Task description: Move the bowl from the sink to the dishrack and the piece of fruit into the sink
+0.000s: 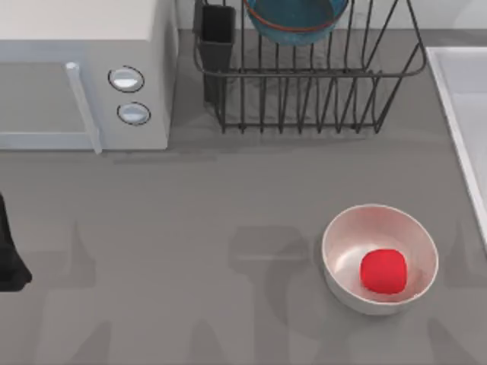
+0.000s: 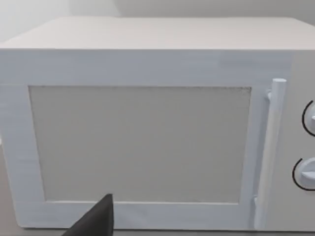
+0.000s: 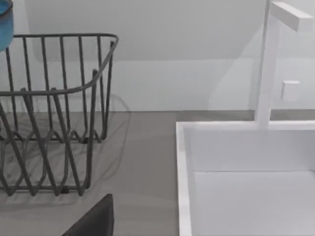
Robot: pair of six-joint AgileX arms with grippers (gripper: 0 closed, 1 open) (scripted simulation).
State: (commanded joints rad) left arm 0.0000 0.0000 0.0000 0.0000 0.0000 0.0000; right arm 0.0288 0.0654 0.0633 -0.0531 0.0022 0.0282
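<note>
The teal-blue bowl (image 1: 297, 19) with its reddish rim line rests inside the black wire dishrack (image 1: 304, 91) at the back of the table; its edge (image 3: 4, 24) also shows over the dishrack (image 3: 59, 88) in the right wrist view. The red piece of fruit (image 1: 383, 271) lies in a glossy white bowl (image 1: 335, 228) at the front right. The sink (image 1: 464, 99) runs along the right edge, its basin (image 3: 183, 167) bare. A dark part of my left arm (image 1: 9, 262) sits at the far left edge. A dark bit of each gripper shows low in its own wrist view: left gripper (image 2: 96, 221), right gripper (image 3: 96, 221).
A white microwave (image 1: 84, 76) fills the back left, its door and handle (image 2: 268, 147) facing my left wrist camera. A dark cutlery cup (image 1: 217, 30) stands at the rack's left corner. A white faucet (image 3: 268, 64) rises behind the sink. Open grey tabletop lies between microwave and white bowl.
</note>
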